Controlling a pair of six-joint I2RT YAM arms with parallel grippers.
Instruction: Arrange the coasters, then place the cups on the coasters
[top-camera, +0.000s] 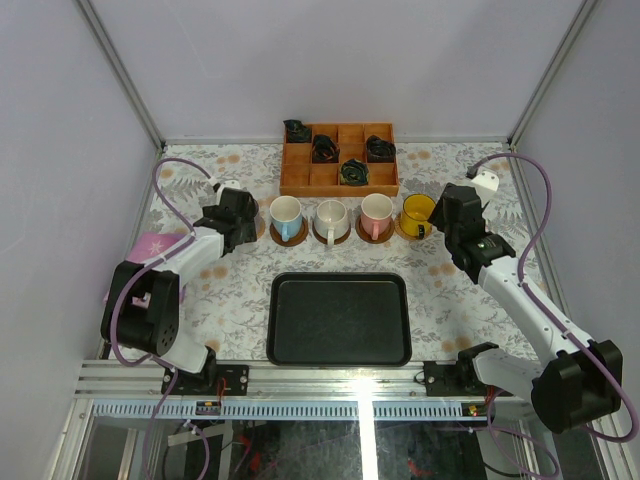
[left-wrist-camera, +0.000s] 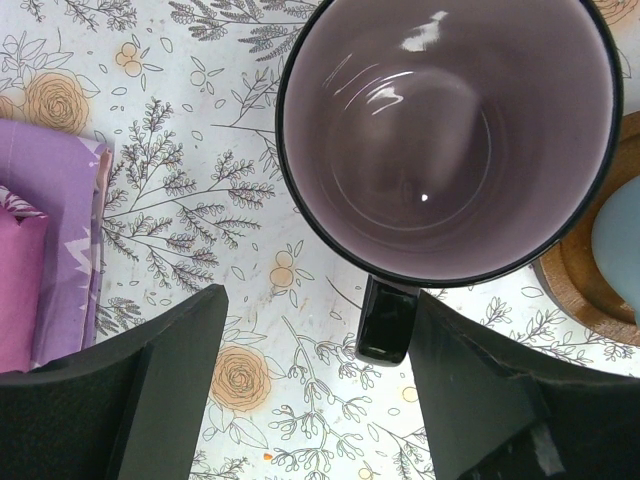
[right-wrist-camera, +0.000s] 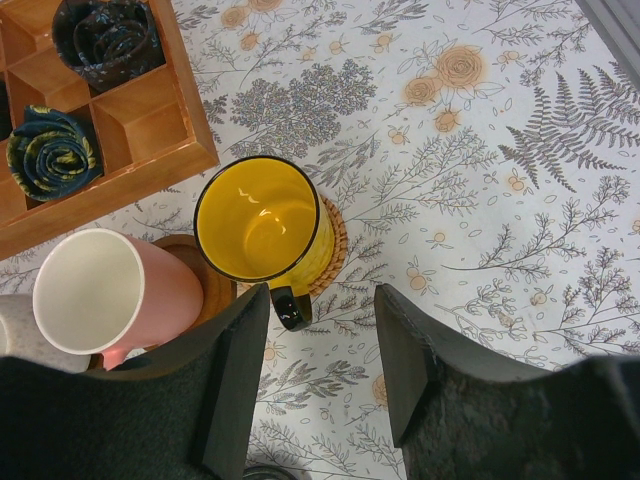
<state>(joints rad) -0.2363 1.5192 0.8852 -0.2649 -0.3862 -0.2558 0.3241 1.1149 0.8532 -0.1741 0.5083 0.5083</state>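
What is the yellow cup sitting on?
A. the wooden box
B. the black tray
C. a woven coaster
C: the edge of a tan woven coaster peeks out from under the yellow cup.

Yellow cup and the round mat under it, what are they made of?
The yellow cup looks like glazed ceramic: its inside is glossy with bright glints. The coaster beneath it looks woven, perhaps straw or rattan: its tan edge shows fine ribbing.
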